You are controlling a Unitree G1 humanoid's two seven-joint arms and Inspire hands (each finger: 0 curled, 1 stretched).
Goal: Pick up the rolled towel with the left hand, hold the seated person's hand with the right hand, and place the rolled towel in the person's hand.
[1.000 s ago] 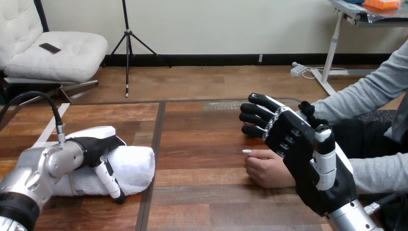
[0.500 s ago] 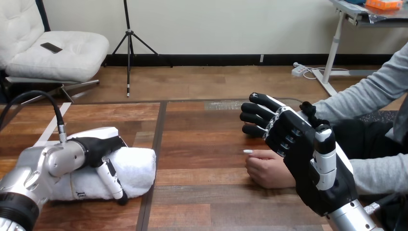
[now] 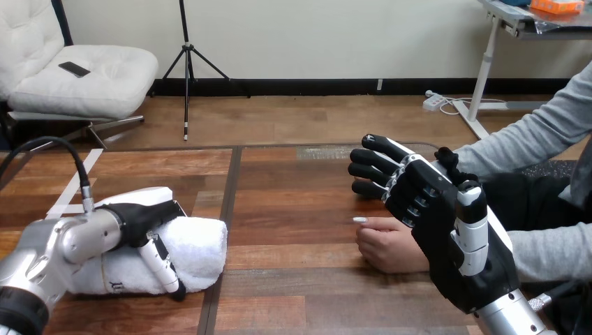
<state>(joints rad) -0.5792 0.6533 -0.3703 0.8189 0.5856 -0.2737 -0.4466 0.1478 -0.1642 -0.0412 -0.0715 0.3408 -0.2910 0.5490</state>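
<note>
Clasping the rolled towel (image 3: 199,244) at the table's (image 3: 293,188) left with the left hand (image 3: 143,216): palm on top, thumb down the near side, fingers seemingly curled behind, hidden. Lies long axis left-to-right, back from the near edge. Hovers spread-fingered, right hand (image 3: 433,216), over the person's hand (image 3: 387,244); bare wood between for the carry.

We see the counter (image 3: 293,206) under bright, even light. A pale sheen lies along its far edge. Soft, shallow shadows sit beneath the rolled towel (image 3: 199,241) and the person's hand (image 3: 387,248).
</note>
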